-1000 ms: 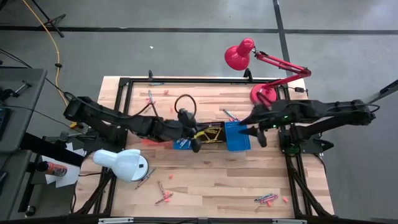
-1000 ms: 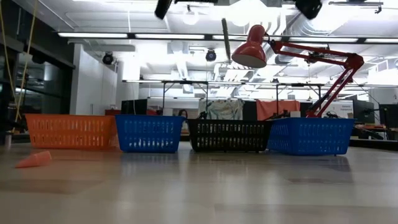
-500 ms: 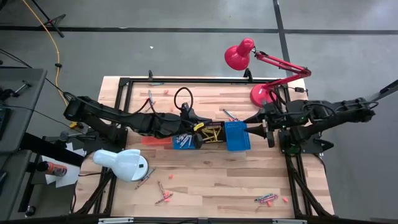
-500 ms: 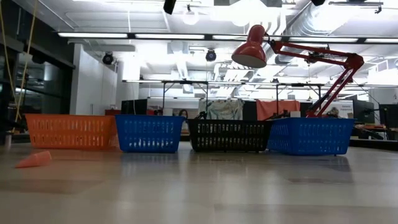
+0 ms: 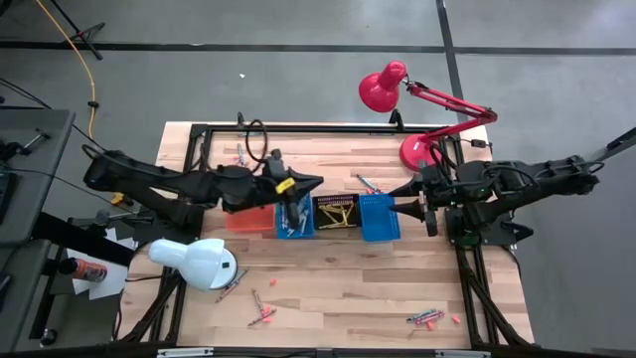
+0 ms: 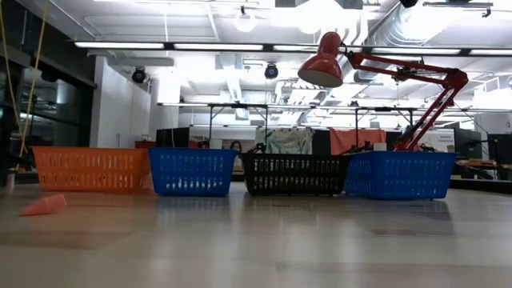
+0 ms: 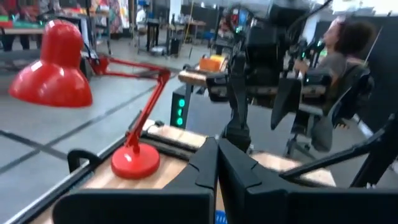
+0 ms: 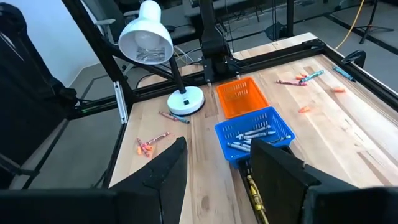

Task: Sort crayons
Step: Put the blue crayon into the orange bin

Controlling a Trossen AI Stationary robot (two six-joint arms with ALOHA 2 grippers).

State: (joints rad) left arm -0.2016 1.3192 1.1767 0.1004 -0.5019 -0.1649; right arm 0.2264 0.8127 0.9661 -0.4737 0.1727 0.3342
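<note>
Surface (image 5: 328, 288) carried four baskets in a row: orange basket (image 5: 249, 219), blue basket (image 5: 294, 217), black basket (image 5: 338, 212), second blue basket (image 5: 379, 217). Red lamp (image 5: 383, 88) stood at the far edge, white lamp (image 5: 202, 263) at the near left.

Progress, my read: partly done. First blue basket held several crayons (image 8: 254, 139), black basket held yellow ones (image 5: 337, 211). Plenty of strays left: a cluster at the near right corner (image 5: 425, 318), some near the front centre (image 5: 261, 310), a few by the white lamp (image 8: 148, 144), more along the far edge (image 5: 364, 183).

Left claw (image 5: 310, 183) hung above the far end of the first blue basket, fingers pressed together with nothing visible between them. Right claw (image 5: 414, 207) hung just beside the second blue basket, fingers spread, carrying nothing. Nearest strays to the left claw were the far-edge ones; the near-corner clusters sat well apart from both claws.
</note>
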